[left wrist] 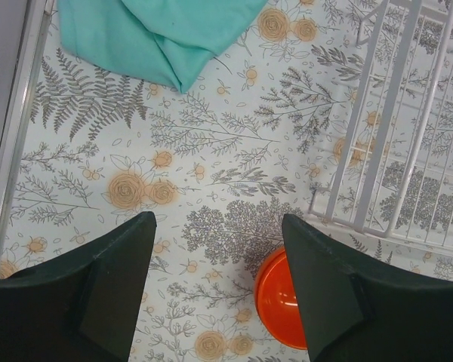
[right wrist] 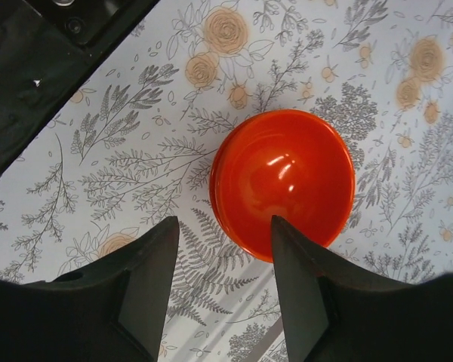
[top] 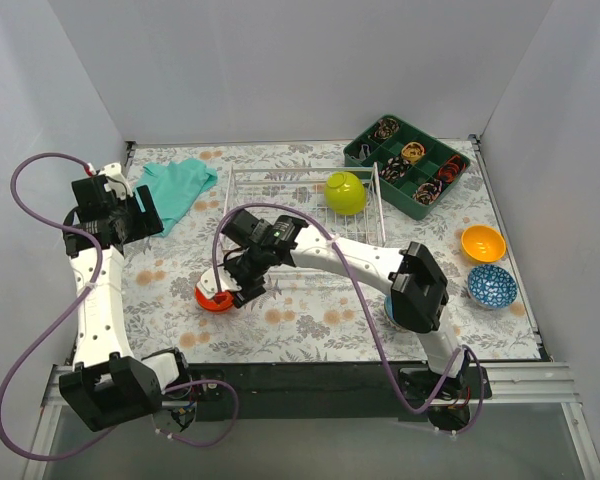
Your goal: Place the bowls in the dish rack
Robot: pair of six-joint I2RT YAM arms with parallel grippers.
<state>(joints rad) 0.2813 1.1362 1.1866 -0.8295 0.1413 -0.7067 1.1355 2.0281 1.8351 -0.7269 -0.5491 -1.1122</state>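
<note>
A red bowl sits upright on the floral mat, just in front of the left front corner of the silver wire dish rack. My right gripper hovers over it, open and empty. In the right wrist view the red bowl lies just beyond the gripper, and the right fingertip overlaps its near rim. A lime-green bowl sits inside the rack. An orange bowl and a blue patterned bowl stand at the right. My left gripper is open and empty, raised at the left, with the red bowl below it.
A teal cloth lies at the back left and also shows in the left wrist view. A dark green compartment tray with small items stands at the back right. The rack's wire wall is right of the left gripper. White walls enclose the table.
</note>
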